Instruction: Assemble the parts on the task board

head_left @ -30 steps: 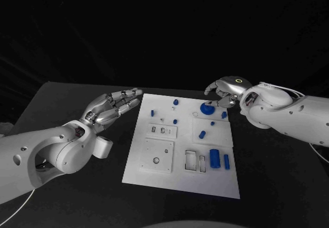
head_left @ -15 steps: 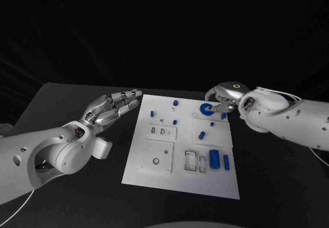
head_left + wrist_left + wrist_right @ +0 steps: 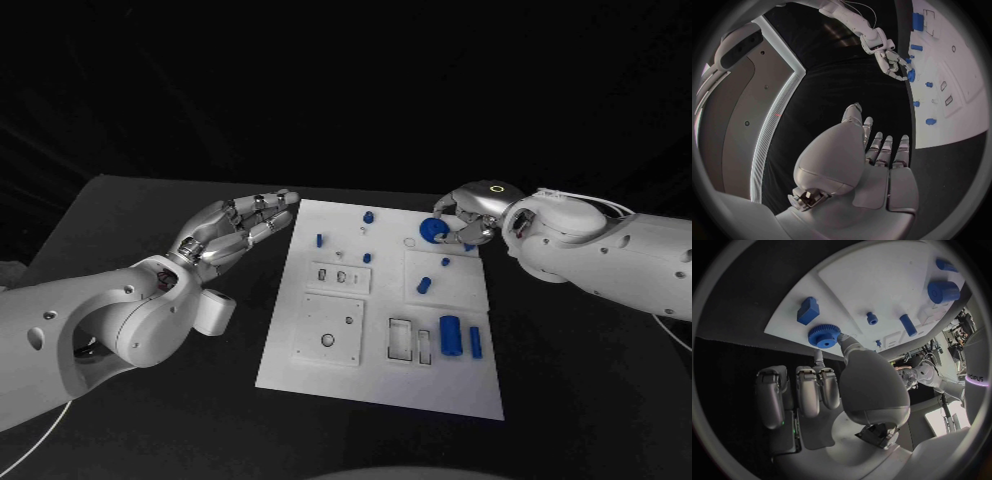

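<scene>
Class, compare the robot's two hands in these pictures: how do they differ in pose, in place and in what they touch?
The left hand hovers beside the task board, over the black table, palm sideways; the right hand sits at the board's far right corner. The left hand's fingers lie spread and touch nothing; the right hand's are curled, with a fingertip touching the blue gear. Both are silver, on white arms.

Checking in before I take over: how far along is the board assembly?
Early. The right hand has a fingertip against the blue gear at the task board's far edge; whether it is gripped is unclear. The left hand hangs open beside the board. Loose blue pieces lie near the slots.
</scene>
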Robot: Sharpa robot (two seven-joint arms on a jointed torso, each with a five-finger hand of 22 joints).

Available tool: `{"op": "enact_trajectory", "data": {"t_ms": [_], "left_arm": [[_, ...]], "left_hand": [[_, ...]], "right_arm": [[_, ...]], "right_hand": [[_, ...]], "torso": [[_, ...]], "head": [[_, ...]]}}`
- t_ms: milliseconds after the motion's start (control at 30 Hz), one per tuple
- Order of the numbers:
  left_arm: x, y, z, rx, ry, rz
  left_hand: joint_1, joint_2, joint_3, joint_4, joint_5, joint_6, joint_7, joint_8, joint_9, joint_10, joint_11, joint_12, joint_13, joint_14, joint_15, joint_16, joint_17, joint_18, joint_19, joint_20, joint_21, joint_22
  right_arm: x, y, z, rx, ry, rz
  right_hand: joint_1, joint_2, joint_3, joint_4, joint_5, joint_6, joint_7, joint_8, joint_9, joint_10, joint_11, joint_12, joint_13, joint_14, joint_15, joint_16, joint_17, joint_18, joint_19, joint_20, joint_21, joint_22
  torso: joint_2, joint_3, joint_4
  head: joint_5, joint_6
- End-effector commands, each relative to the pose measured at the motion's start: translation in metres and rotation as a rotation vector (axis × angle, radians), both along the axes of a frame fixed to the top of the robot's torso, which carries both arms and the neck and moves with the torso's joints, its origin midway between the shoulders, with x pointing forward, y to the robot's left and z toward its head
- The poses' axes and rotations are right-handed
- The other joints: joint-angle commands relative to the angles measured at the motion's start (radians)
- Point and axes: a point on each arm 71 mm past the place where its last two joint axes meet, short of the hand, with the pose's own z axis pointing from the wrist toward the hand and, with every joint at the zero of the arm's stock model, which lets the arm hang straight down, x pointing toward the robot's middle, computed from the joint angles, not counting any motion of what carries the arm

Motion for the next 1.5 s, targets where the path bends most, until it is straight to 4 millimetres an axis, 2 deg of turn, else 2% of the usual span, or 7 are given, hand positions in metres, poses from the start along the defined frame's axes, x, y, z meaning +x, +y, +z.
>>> {"op": "enact_trajectory", "data": {"t_ms": [33,300,467,733,1000,1233,1500], "left_arm": [[-0.001,-0.003,0.001,-0.007,-0.003,-0.026],[-0.001,-0.003,0.000,-0.007,-0.001,-0.028],[-0.001,-0.003,0.000,-0.007,0.000,-0.029],[-0.001,-0.003,0.000,-0.005,0.001,-0.028],[-0.001,-0.002,0.000,-0.002,0.005,-0.026],[-0.001,-0.001,0.000,-0.001,0.006,-0.023],[-0.001,0.000,-0.001,0.003,0.013,-0.024]], "left_hand": [[0.011,0.003,0.005,0.000,0.004,0.003,0.006,0.004,0.000,-0.005,0.005,0.005,0.000,-0.001,0.006,0.004,0.002,0.001,0.009,0.000,0.004,0.001],[0.011,0.003,0.005,0.000,0.004,0.002,0.006,0.004,0.000,-0.005,0.005,0.006,0.000,-0.001,0.006,0.005,0.002,0.001,0.010,0.000,0.004,0.001],[0.011,0.003,0.005,0.000,0.004,0.002,0.006,0.004,0.000,-0.005,0.005,0.006,0.000,-0.001,0.006,0.005,0.002,0.001,0.010,0.000,0.004,0.001],[0.012,0.003,0.006,0.000,0.004,0.001,0.006,0.004,0.000,-0.005,0.006,0.007,0.000,0.000,0.007,0.006,0.002,0.001,0.011,0.000,0.005,0.001],[0.013,0.003,0.006,0.000,0.005,-0.001,0.007,0.004,0.000,-0.005,0.006,0.007,0.000,0.000,0.008,0.006,0.002,0.001,0.011,0.000,0.005,0.001],[0.014,0.003,0.007,-0.001,0.005,-0.005,0.006,0.003,-0.001,-0.005,0.007,0.007,0.000,0.000,0.008,0.007,0.002,0.001,0.011,0.000,0.005,0.001],[0.015,0.004,0.007,-0.001,0.006,-0.005,0.006,0.003,-0.001,-0.005,0.007,0.009,0.000,0.000,0.009,0.007,0.002,0.001,0.011,0.000,0.005,0.001]], "right_arm": [[0.001,-0.001,-0.004,-0.029,0.033,-0.010],[0.003,-0.002,-0.007,-0.021,0.042,-0.020],[0.005,0.000,-0.008,-0.009,0.045,-0.020],[0.006,0.001,-0.009,0.000,0.045,-0.016],[0.006,0.001,-0.009,0.004,0.029,-0.019],[0.001,0.004,-0.005,0.024,-0.020,-0.002],[-0.004,0.022,0.013,0.055,-0.064,0.048]], "right_hand": [[0.008,0.000,0.014,-0.002,0.040,-0.013,0.002,-0.009,0.004,0.104,0.011,0.004,0.263,0.103,0.009,0.003,0.263,-0.006,0.106,0.009,0.004,0.263],[0.014,0.002,0.035,-0.003,0.100,-0.004,0.006,-0.018,0.003,0.104,0.016,0.004,0.263,0.103,0.013,0.003,0.263,-0.006,0.106,0.014,0.004,0.263],[0.019,0.004,0.056,-0.007,0.137,0.042,0.001,-0.006,0.009,0.104,0.012,0.004,0.263,0.103,0.012,0.003,0.263,-0.006,0.106,0.014,0.004,0.263],[0.020,0.003,0.069,-0.018,0.122,0.110,-0.022,0.028,0.046,0.104,-0.004,0.004,0.263,0.103,0.000,0.003,0.263,-0.006,0.106,0.004,0.004,0.263],[0.020,0.006,0.067,-0.034,0.100,0.127,-0.043,0.070,0.123,0.104,-0.021,0.004,0.263,0.103,-0.016,0.003,0.263,-0.006,0.106,-0.011,0.004,0.263],[0.017,0.004,0.065,-0.036,0.103,0.128,-0.045,0.079,0.147,0.104,-0.025,0.004,0.263,0.103,-0.021,0.003,0.263,-0.006,0.106,-0.016,0.004,0.263],[0.011,0.002,0.065,-0.033,0.114,0.132,-0.045,0.084,0.159,0.104,-0.026,0.004,0.263,0.103,-0.023,0.003,0.263,-0.006,0.106,-0.018,0.004,0.263]], "torso": [[0.000,0.0004,0.0013],[0.000,0.0001,0.0009],[0.000,-0.0002,0.0012],[-0.001,0.0001,0.0009],[-0.001,0.0004,0.0001],[-0.001,0.0011,-0.0004],[-0.001,-0.0003,0.0023]], "head": [[0.000,0.000],[0.002,-0.003],[0.002,-0.004],[0.004,-0.007],[0.007,-0.009],[0.011,-0.007],[0.009,-0.008]]}}
